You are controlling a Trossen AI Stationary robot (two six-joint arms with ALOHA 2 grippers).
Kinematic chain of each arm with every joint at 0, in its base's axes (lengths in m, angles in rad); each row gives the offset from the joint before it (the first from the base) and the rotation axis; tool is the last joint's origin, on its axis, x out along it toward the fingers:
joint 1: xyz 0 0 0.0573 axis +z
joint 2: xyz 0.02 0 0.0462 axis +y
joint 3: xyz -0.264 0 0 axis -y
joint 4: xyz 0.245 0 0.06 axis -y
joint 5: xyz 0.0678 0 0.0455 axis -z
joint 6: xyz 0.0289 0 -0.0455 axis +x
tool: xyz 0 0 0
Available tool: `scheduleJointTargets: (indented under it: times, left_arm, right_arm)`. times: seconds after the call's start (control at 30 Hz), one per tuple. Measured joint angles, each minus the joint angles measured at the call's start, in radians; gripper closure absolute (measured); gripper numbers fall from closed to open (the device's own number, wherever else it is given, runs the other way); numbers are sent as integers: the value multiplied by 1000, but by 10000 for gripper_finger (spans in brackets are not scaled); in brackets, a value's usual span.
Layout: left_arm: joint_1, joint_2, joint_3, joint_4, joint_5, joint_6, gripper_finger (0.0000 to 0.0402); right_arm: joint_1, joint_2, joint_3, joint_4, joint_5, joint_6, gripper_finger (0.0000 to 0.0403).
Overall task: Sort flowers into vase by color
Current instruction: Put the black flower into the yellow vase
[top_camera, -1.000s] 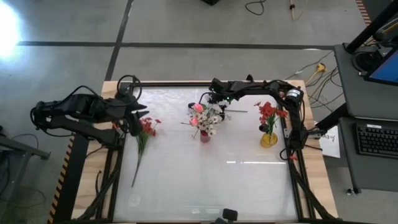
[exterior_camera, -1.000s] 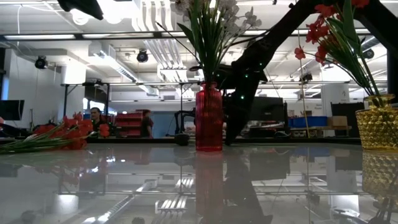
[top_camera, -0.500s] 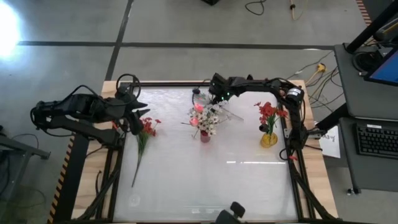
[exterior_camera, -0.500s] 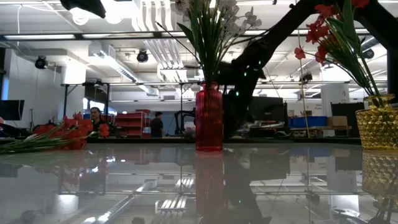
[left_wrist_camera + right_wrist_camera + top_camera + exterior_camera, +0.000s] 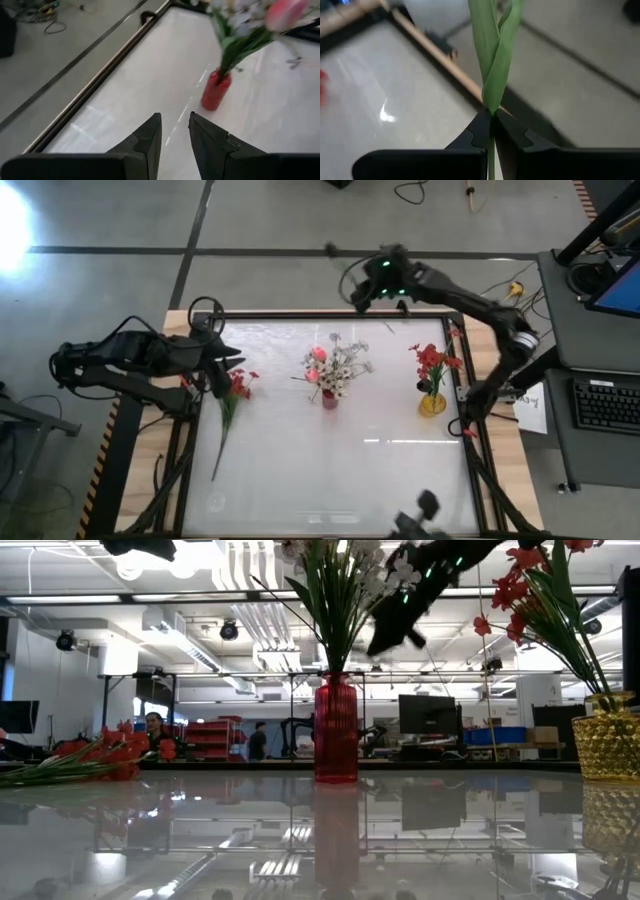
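High view, left to right: left gripper [image 5: 222, 366] hovers at the table's left edge, just over the red blooms of a red flower bunch [image 5: 233, 392] lying flat on the white table [image 5: 330, 470], stem trailing toward the near edge. Left wrist view shows its fingers [image 5: 146, 140] spread with a narrow gap, nothing between them. Mid-table stands a red vase [image 5: 329, 397] holding white sprays and two pink blooms [image 5: 319, 353]; low view shows that vase upright [image 5: 336, 730]. Right of it, well apart, a gold vase [image 5: 432, 403] near the table's right edge holds red flowers [image 5: 430, 363]. Right gripper [image 5: 366, 283] is up beyond the table's far edge, over the floor. Right wrist view: its fingertips [image 5: 482, 126] pressed together, pinching a green stem [image 5: 492, 55] with long leaves rising from the pinch; the bloom on it cannot be made out. Low view shows the right arm [image 5: 420, 590] high above the vases.
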Motion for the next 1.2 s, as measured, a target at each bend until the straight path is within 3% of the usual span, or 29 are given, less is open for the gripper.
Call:
scheduleJointTargets:
  times: [0.17,0.33,0.73,0.97,1.2]
  left_arm:
    - [0,24,0,98,31,81,316]
    - [0,59,0,202,33,197,316]
    - [0,114,0,259,105,280,316]
    - [0,115,0,259,136,281,316]
    - [0,121,0,263,137,273,316]
  right_arm:
    - [46,-179,0,72,-6,5,390]
    - [171,-302,-2,131,-7,9,390]
    - [674,-395,-6,162,-2,22,390]
    - [954,-399,-20,176,245,-1,390]
    - [1162,-446,-101,178,500,84,390]
